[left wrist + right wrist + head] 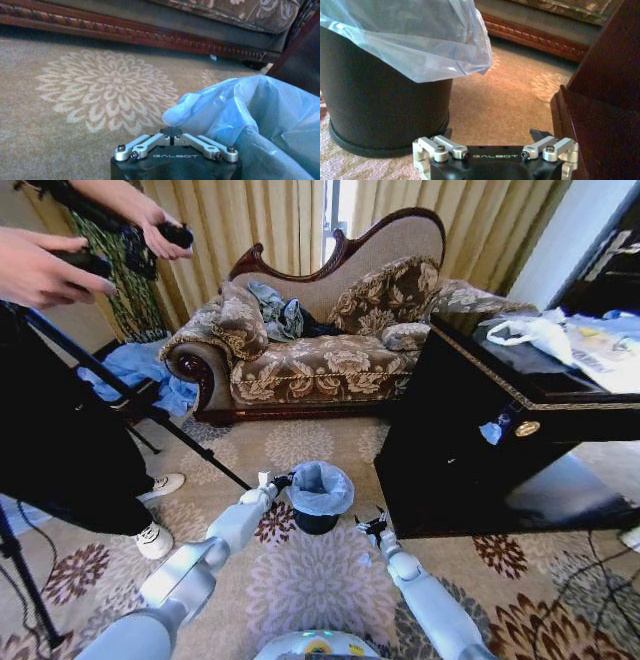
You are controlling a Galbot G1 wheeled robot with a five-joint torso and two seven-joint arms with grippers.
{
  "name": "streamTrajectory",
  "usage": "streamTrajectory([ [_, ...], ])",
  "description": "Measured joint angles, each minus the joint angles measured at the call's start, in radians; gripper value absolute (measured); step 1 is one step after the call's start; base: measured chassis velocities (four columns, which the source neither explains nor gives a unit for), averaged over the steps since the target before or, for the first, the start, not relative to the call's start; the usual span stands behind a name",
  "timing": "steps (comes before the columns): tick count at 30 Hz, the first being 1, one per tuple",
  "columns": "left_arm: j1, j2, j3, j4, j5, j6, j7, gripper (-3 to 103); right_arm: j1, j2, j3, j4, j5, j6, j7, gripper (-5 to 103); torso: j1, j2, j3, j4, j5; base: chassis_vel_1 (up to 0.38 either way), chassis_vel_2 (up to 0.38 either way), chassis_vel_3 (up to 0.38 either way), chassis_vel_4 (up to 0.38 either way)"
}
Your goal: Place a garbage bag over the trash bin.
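Note:
The black trash bin (316,523) stands on the patterned carpet in front of me. The pale blue garbage bag (320,486) is draped over its rim and hangs partway down the side. My left gripper (281,480) sits at the bin's left rim; in the left wrist view it (172,132) is shut, its fingertips meeting right at a fold of the bag (250,116), with no plastic seen pinched. My right gripper (373,527) hovers low beside the bin's right side. In the right wrist view it (493,135) is open and holds nothing, near the bin (385,108) and the bag's hem (420,41).
A dark cabinet (470,450) stands close on the right, almost against the right gripper, with white bags (540,335) on top. A sofa (320,360) fills the back. A person (60,430) and a tripod leg (170,430) stand left. A blue cloth heap (130,370) lies by the sofa.

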Motion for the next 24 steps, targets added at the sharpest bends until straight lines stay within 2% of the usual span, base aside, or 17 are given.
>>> streamTrajectory([
  [12,0.018,0.019,-0.004,0.0,-0.01,-0.004,0.004,0,-0.033,0.011,0.02,0.034,-0.001,-0.003,0.004,100,0.0,0.0,0.0,0.0001,0.0001,0.0,0.0,0.0,0.0],
  [15,0.025,0.016,-0.006,0.002,-0.035,-0.001,0.006,0,-0.041,0.014,0.027,0.041,-0.001,-0.005,0.005,100,0.0,0.0,0.0,0.0002,0.0003,0.0,0.0,0.0,0.0],
  [16,0.031,0.011,-0.019,0.005,-0.081,0.021,0.007,0,-0.052,0.014,0.036,0.057,-0.001,-0.01,0.005,100,0.0,0.0,0.0,0.0,0.0001,0.0,0.0,0.0,0.0],
  [24,0.071,0.011,-0.027,-0.003,-0.083,0.029,0.008,0,-0.083,0.008,0.054,0.092,0.005,-0.01,0.005,100,0.0,0.0,0.0,0.0001,0.0003,0.0,0.0,0.0,0.0],
])
